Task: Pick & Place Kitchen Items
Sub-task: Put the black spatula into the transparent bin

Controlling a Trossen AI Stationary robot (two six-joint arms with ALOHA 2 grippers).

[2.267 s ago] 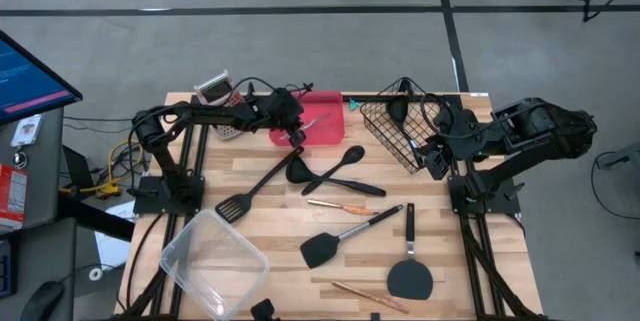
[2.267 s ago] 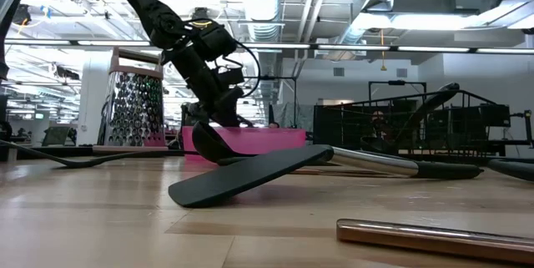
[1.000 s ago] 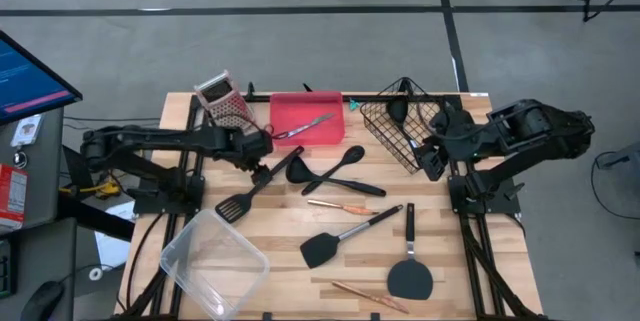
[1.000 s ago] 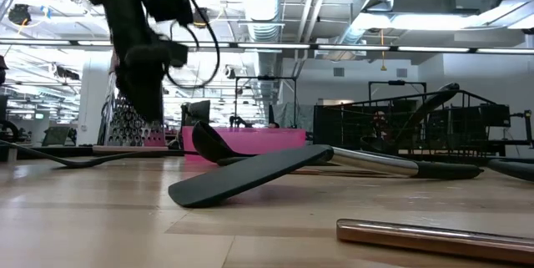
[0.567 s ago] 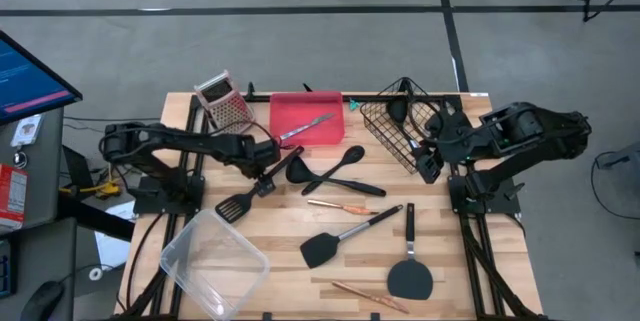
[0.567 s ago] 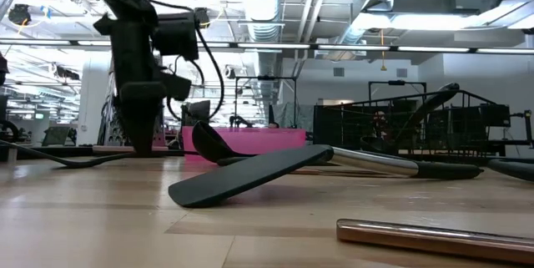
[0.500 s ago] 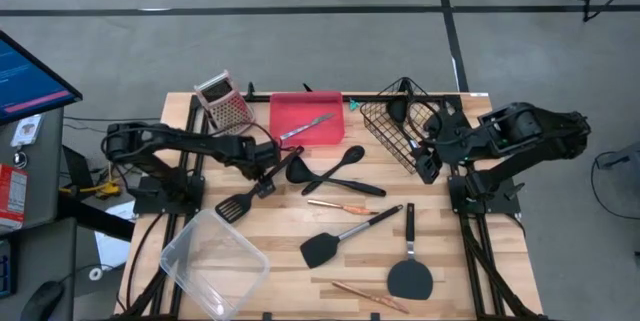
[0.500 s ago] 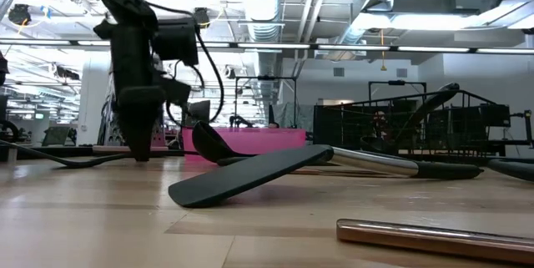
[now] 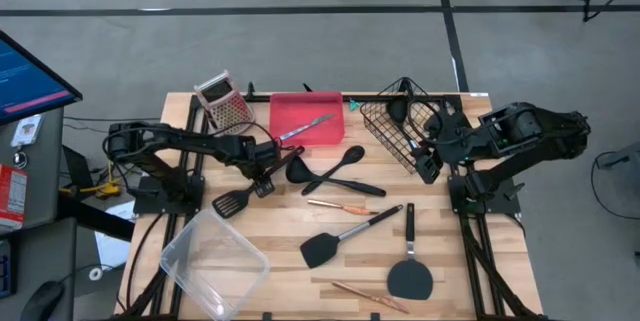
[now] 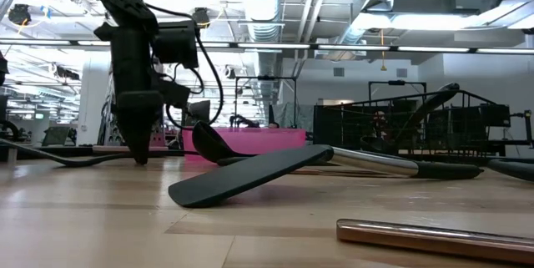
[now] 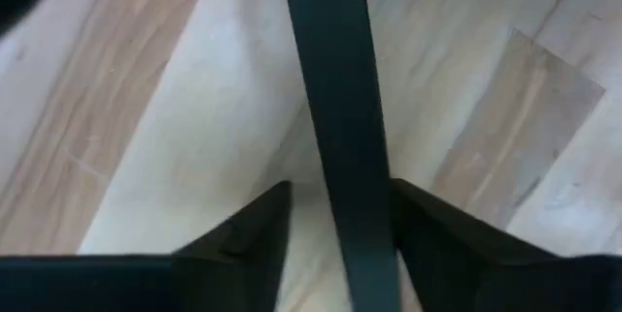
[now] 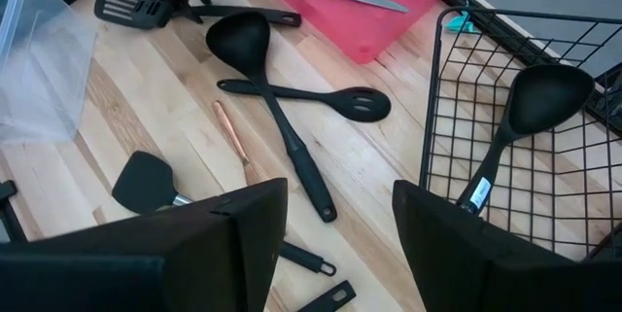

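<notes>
Left gripper is down over the handle of the black plastic slotted turner, fingers either side of it.

The slotted turner lies on the left part of the wooden butcher-block table, its head near the clear plastic tub and its handle running up toward the pink plastic tray. In the left wrist view the handle sits right between the two dark fingers, but I honestly can't tell if they're clamped on it or just straddling it. The black ladle and black slotted spoon lie crossed just to the right of it. Over on the far side, the right gripper hangs beside the black wire basket, jaws apart with nothing in them; another black ladle leans inside that basket.
</notes>
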